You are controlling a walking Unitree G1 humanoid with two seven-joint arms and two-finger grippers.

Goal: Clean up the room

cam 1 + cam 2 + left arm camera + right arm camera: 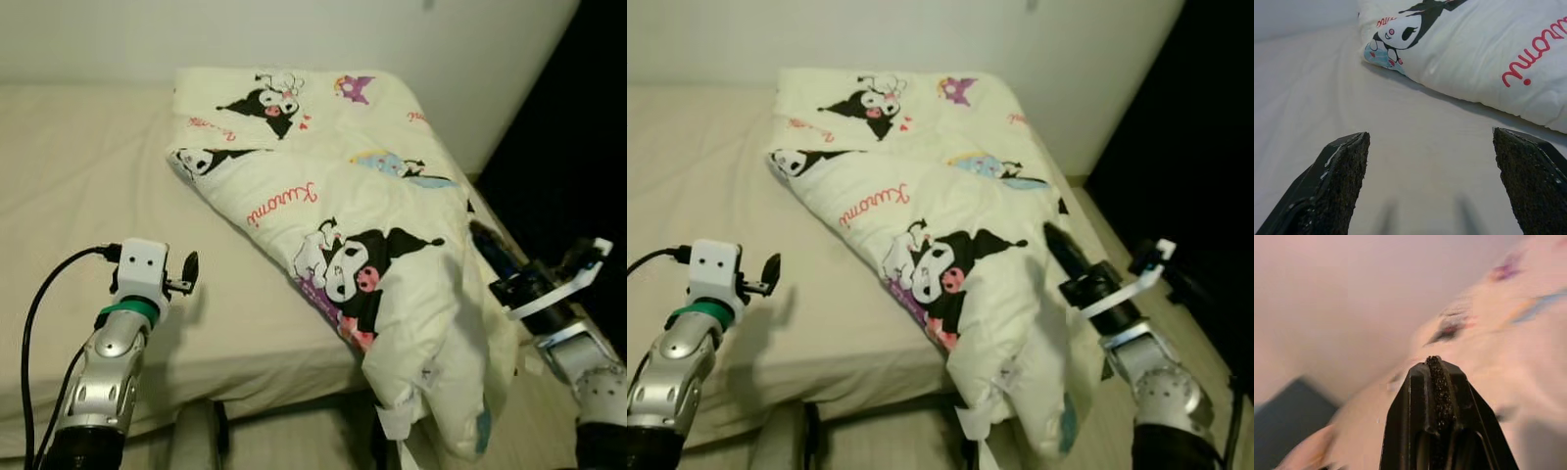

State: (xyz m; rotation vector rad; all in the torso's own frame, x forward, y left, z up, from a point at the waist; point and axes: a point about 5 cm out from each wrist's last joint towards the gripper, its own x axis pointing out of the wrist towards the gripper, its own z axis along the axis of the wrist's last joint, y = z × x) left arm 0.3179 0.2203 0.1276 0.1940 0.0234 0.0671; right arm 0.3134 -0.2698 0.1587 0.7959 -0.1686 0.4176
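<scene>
The wide bed with its plain cream fitted sheet [88,196] takes up most of the room in front of the robot, and lying crookedly across it is the puffy cream quilt printed with black-and-white cartoon characters [353,215], 1 corner spilling off the bed's foot edge toward the floor. Tidying looks barely started: I'd judge the step in hand is getting hold of that quilt to straighten or fold it. The right tool [1058,242] sits just beside the hanging part of the quilt, its 2 black fingers pressed together with nothing between them, while the left tool [1432,186] hovers over bare sheet, well apart from the quilt, fingers spread wide and holding nothing. Next, the right tool would need to part its fingers and pinch the drooping edge, and the left to reach across to the nearer edge. Red script on the quilt appears to read "Kuromi" [282,204]; the smaller red lettering is too small to read.
</scene>
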